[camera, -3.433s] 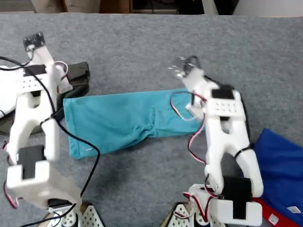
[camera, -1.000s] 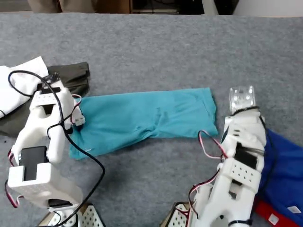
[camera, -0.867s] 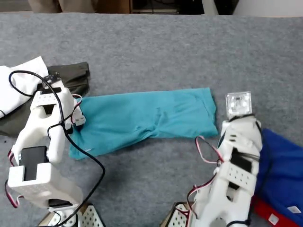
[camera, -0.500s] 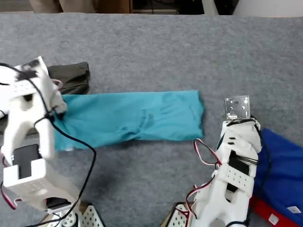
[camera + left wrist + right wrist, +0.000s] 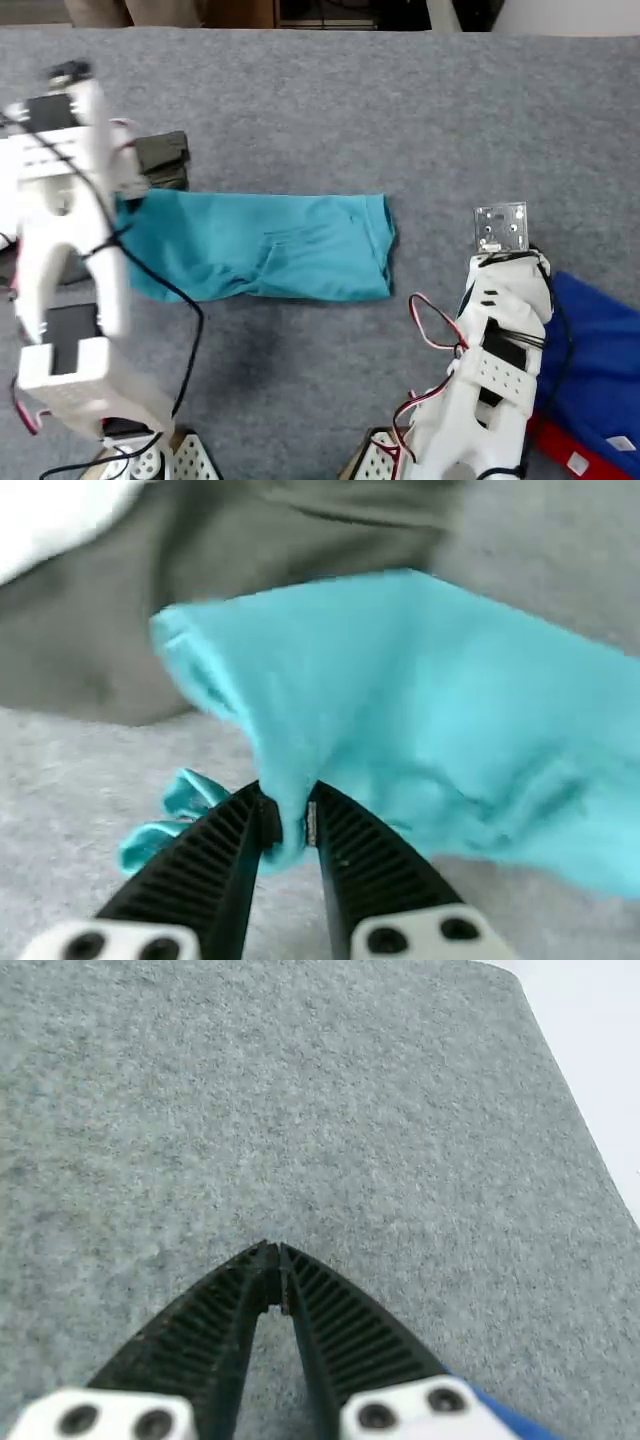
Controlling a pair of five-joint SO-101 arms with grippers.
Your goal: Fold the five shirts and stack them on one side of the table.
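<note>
From the high view, your teal shirt lies as a long band across the counter. The left arm is over one short end of it and the right arm stands well off the other end. I judge the band to be a lengthwise fold already made. The left arm has taken the end either to bring it over for the cross fold or to draw it toward the olive shirt just beyond it. The blue shirt waits beside the right arm's base. The arm covers the grip itself here, so judge that from the wrist. In the left wrist view, your left end effector is almost fully closed on a pinch of teal cloth, which drapes away from the tips and seems lifted off the counter. The olive shirt lies just past it, with the white shirt farther on. In the right wrist view, your right end effector has its tips meeting with nothing between them. It hangs over bare counter, which I read as parked clear so it cannot pin the cloth.
</note>
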